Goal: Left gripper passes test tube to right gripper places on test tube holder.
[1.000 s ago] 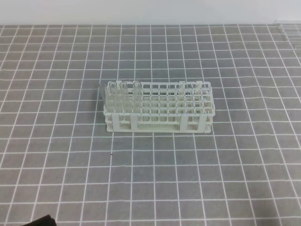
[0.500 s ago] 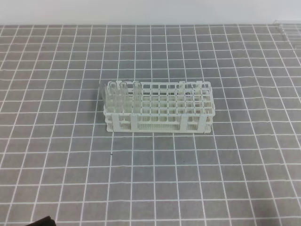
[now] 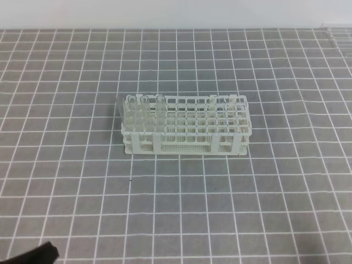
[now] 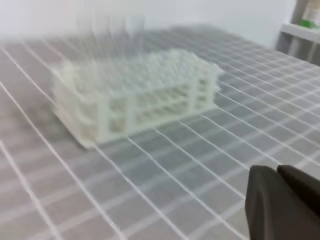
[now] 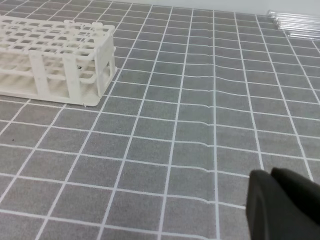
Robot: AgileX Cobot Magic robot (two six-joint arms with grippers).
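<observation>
The white test tube holder [image 3: 184,125] stands mid-table on the grey grid mat. Clear test tubes [image 3: 137,110] stand upright in its left end. The left wrist view is blurred; it shows the holder [image 4: 135,95] ahead with faint tubes [image 4: 110,35] above it, and my left gripper [image 4: 276,172] low at the right, shut and empty. A black part of the left arm [image 3: 33,256] shows at the exterior view's bottom left. My right gripper [image 5: 271,174] is shut and empty, well right of the holder [image 5: 55,55].
More clear tubes lie flat at the mat's far right corner [image 3: 336,32], also seen in the right wrist view [image 5: 295,22]. The mat shows small ripples along a grid line [image 5: 214,80]. A shelf stands beyond the table [image 4: 305,25].
The black part of the left arm at the bottom left of the exterior view has risen and come a little further into the frame. The holder and tubes have not moved.
</observation>
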